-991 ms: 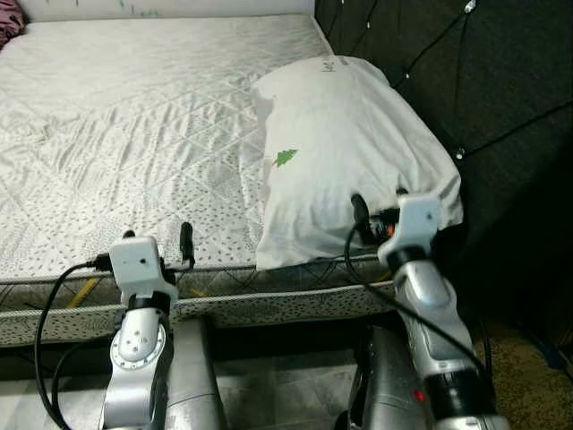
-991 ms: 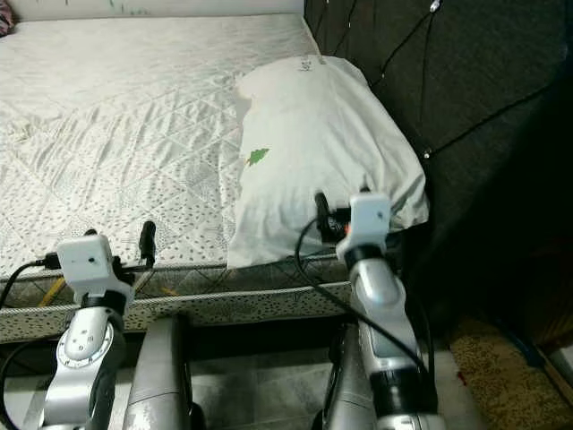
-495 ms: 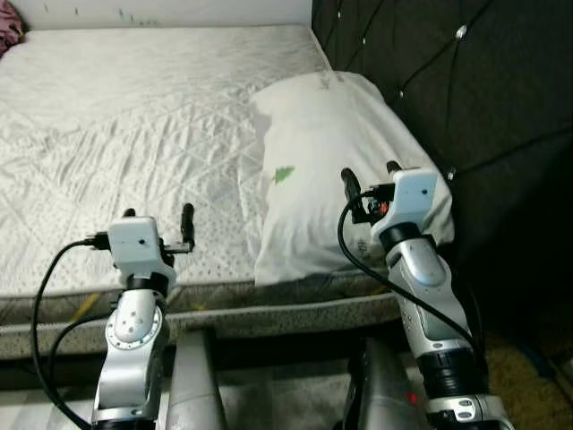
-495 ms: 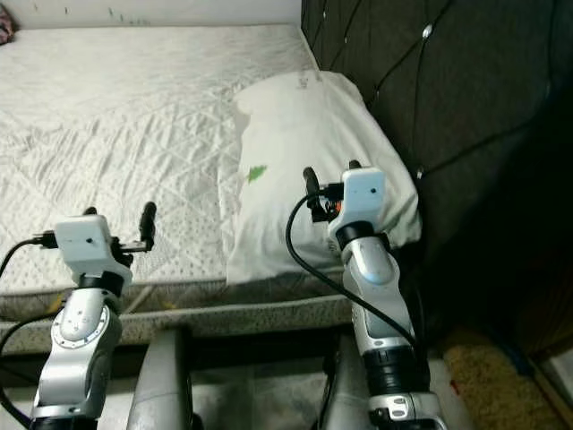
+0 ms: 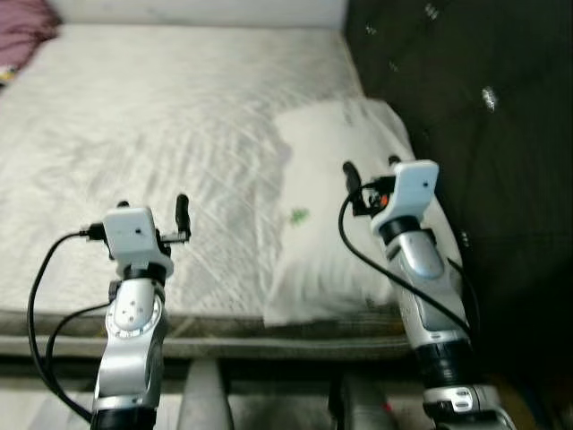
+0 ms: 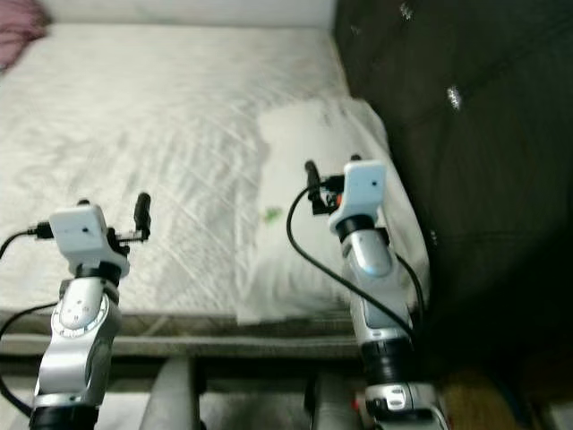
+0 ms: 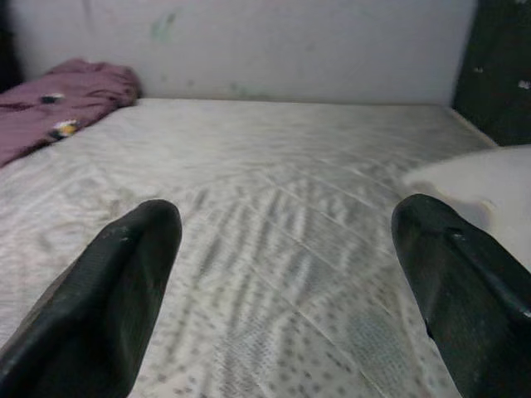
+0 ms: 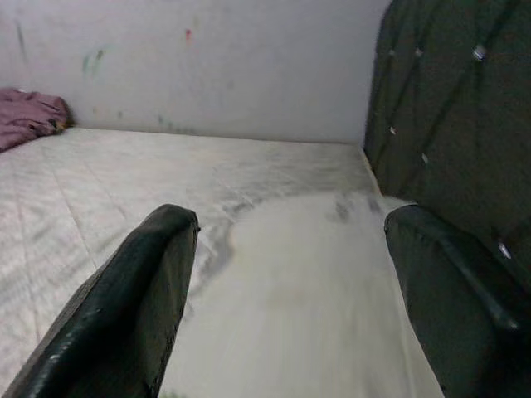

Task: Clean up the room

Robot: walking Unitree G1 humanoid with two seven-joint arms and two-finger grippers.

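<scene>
- Holding my right tool (image 5: 369, 174) wide open and empty over the pillow (image 5: 336, 210), which lies on the bed (image 5: 134, 125) against the headboard (image 5: 466, 134)
- Left tool (image 5: 152, 208) also open, empty
- Pillow looks soft, light; I'd pinch its near edge

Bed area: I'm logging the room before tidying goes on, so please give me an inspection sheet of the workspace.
Surface: mattress, bare quilted white cover, lightly wrinkled.
Job's things: white pillow with a small green mark, lying at the dark tufted headboard end.
Clutter: purple cloth bunched at the far corner by the wall.
Grippers: left pincer open, held over the mattress near its front edge; right pincer open, held over the pillow. Neither holds anything.
Cables: black cable looping from the left wrist; another from the right wrist.
Surroundings: pale wall behind the bed, with small coloured marks.
</scene>
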